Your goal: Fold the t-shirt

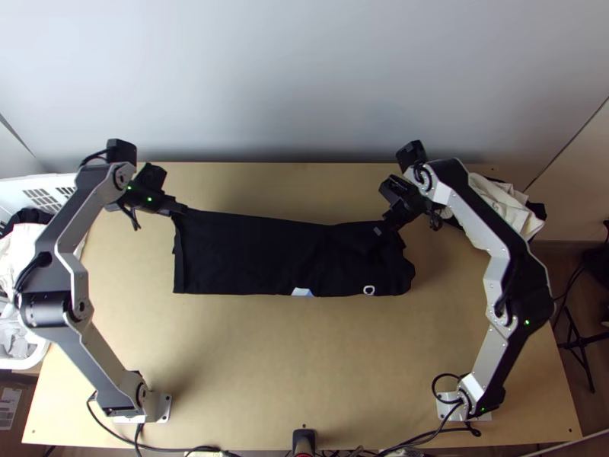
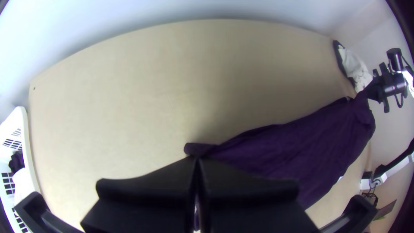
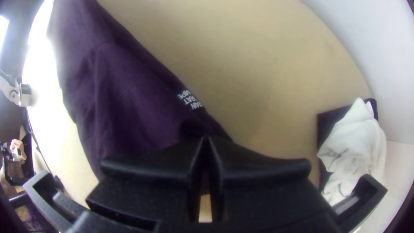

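Light wooden tabletop (image 1: pixel 304 365), pale wall (image 1: pixel 304 76) behind. Left gripper (image 1: pixel 183 211) has its fingers (image 2: pixel 146 190) pinched on the dark t-shirt's (image 1: pixel 251 255) far left corner; right gripper (image 1: pixel 387 223) pinches its far edge near the right end. Shirt's a long strip across the middle, white basket (image 1: pixel 67 180) off left.

The left claw (image 1: pixel 182 209) is hiding its pinch of shirt (image 1: pixel 243 255). At the worktop's (image 1: pixel 304 365) left edge, the top view is cutting off the basket (image 1: pixel 14 189). The right arm (image 1: pixel 470 219) is partly covering the clothes (image 1: pixel 508 207).
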### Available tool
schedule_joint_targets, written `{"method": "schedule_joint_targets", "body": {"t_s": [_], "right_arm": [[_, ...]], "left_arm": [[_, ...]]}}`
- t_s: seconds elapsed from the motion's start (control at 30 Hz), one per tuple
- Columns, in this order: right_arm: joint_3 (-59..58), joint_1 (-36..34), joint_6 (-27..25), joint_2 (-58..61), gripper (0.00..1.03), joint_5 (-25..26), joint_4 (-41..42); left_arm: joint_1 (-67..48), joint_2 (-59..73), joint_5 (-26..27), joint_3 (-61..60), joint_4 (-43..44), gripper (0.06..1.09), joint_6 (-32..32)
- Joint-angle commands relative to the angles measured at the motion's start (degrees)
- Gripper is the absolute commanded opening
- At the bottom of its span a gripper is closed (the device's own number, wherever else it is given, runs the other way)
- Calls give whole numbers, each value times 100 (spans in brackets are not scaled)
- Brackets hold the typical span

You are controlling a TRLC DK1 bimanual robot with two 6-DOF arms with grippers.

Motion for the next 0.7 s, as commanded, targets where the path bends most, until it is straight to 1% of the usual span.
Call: {"method": "schedule_joint_targets", "body": {"t_s": [0.0, 0.03, 0.07, 0.1, 0.13, 0.17, 0.2, 0.23, 0.27, 0.33, 0.37, 0.4, 0.5, 0.57, 0.67], "right_arm": [[3, -43, 150, 390, 3, 76, 187], [12, -34, 211, 408, 5, 85, 223], [12, -25, 264, 416, 16, 85, 249], [12, -16, 326, 425, 31, 76, 258], [12, 1, 343, 425, 44, 76, 258], [12, 19, 343, 425, 59, 76, 258], [12, 28, 378, 416, 76, 76, 258], [12, 45, 378, 381, 92, 76, 249], [3, 63, 378, 329, 99, 76, 258], [3, 71, 378, 188, 99, 76, 249], [3, 80, 378, 109, 99, 76, 249], [12, 80, 370, 3, 99, 76, 249], [56, 177, 361, -331, 99, 68, 205], [135, 282, 352, -550, 99, 68, 152], [364, 502, 326, -700, 99, 50, -173]], "left_arm": [[-26, 544, -111, 108, 98, 19, -4], [-26, 580, -111, 134, 98, 22, -4], [-26, 606, -111, 161, 98, 23, -13], [-35, 624, -111, 187, 98, 24, -22], [-44, 624, -111, 213, 98, 28, -48], [-61, 624, -111, 222, 98, 35, -83], [-79, 615, -111, 231, 98, 47, -101], [-79, 588, -111, 231, 89, 55, -127], [-88, 571, -111, 231, 63, 63, -145], [-88, 492, -111, 240, -43, 84, -180], [-88, 448, -102, 248, -157, 91, -171], [-79, 386, -102, 240, -271, 95, -171], [-35, 149, -40, 161, -579, 102, -118], [44, -124, 91, -15, -649, 102, -31], [167, -528, 276, -340, -649, 103, 57]]}}
